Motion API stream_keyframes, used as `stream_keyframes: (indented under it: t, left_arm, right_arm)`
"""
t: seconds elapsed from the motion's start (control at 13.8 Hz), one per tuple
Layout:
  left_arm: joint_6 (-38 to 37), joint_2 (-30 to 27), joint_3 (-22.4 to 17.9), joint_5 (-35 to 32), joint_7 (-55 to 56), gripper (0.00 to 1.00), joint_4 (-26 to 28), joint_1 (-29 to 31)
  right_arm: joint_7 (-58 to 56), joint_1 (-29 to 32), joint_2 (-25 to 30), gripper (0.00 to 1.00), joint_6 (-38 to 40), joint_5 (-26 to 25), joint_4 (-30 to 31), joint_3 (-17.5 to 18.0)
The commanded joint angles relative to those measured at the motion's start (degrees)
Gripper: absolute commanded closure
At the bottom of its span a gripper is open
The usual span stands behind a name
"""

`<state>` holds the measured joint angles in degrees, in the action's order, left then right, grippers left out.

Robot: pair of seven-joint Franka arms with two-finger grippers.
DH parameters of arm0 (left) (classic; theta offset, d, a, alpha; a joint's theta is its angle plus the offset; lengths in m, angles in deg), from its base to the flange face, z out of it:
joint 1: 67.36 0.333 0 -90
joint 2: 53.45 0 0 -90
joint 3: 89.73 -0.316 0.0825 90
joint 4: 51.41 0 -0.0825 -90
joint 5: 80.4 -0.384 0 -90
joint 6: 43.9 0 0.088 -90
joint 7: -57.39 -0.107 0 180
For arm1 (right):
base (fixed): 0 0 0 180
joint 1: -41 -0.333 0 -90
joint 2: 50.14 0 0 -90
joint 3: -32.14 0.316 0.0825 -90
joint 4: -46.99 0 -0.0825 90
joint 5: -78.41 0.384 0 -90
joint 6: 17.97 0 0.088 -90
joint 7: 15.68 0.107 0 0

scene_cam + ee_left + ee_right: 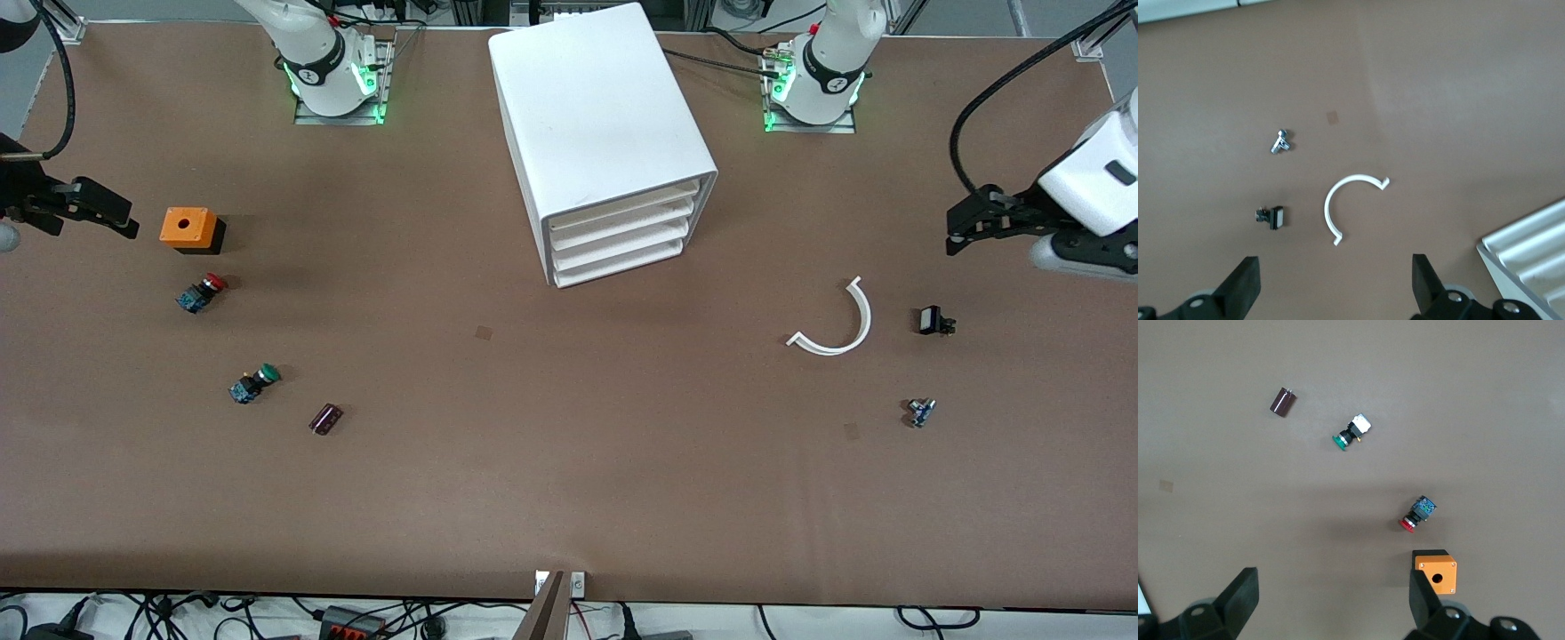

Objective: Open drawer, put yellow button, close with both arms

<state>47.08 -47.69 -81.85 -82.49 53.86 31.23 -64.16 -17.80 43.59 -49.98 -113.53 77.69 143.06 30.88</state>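
The white cabinet point(596, 124) stands at the middle of the table between the two arm bases. All four drawers are shut, and the uppermost drawer point(622, 206) sits flush. The yellow button, an orange-yellow box with a hole, shows in the front and right wrist views. My left gripper point(969, 224) is open and empty, hanging over the table at the left arm's end; in the left wrist view point(1335, 273) only bare table lies between its fingers. My right gripper point(80, 209) is open and empty over the right arm's end, beside the yellow button; the right wrist view point(1331, 583) shows bare table between its fingers.
The yellow button, a red-capped button point(201, 292), a green-capped button point(254, 383) and a dark cylinder point(325, 419) lie toward the right arm's end. A white curved strip point(836, 320), a black part point(933, 321) and a small metal part point(921, 412) lie toward the left arm's end.
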Motion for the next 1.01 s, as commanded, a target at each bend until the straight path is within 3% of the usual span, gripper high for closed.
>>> stream_keyframes:
  t: [0.0,0.22,0.36,0.94]
  left_arm:
    - [5.4,-8.1,-4.4,1.4,-0.2,0.00,12.0,-1.9]
    - [4.9,-8.6,-6.3,2.9,-0.4,0.00,13.2,-3.1]
    - [0.0,-8.4,-6.2,3.1,-0.3,0.00,13.5,-2.8]
    - [-1.7,-7.5,-5.4,3.1,1.2,0.00,12.2,-2.6]
  right_arm:
    - [-0.6,0.5,1.8,0.00,-0.1,-0.6,2.2,0.4]
    - [-1.7,0.6,1.9,0.00,0.3,-0.6,2.5,0.3]
    - [-1.8,0.7,1.9,0.00,0.4,-0.6,2.4,0.2]
    - [-2.5,0.8,1.9,0.00,0.5,-0.6,2.5,0.1]
